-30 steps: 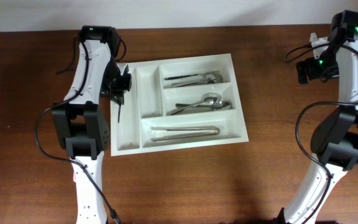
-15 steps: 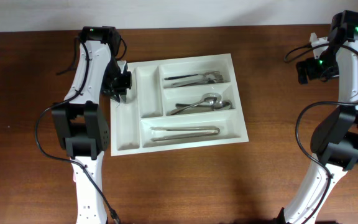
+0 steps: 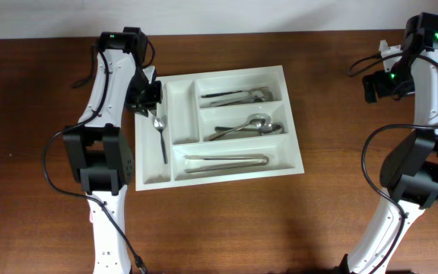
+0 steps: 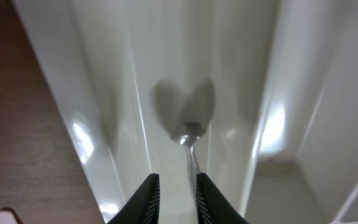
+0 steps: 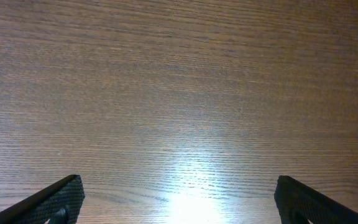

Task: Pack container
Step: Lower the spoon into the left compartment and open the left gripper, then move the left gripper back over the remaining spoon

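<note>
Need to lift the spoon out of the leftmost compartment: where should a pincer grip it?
Probably mid-handle on the spoon, from straight above, closing across the handle: it lies flat along a narrow compartment of the container, whose walls block side approaches.

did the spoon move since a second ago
Yes. The spoon was hanging by the container's left rim; now it lies flat, a little further right, inside the leftmost narrow compartment.

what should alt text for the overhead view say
A white five-compartment cutlery tray sits on a wooden table, holding forks, spoons and tongs in its long slots and one spoon in its leftmost narrow slot. The left gripper hovers over that spoon's bowl end; the right arm stands off to the side.
</note>
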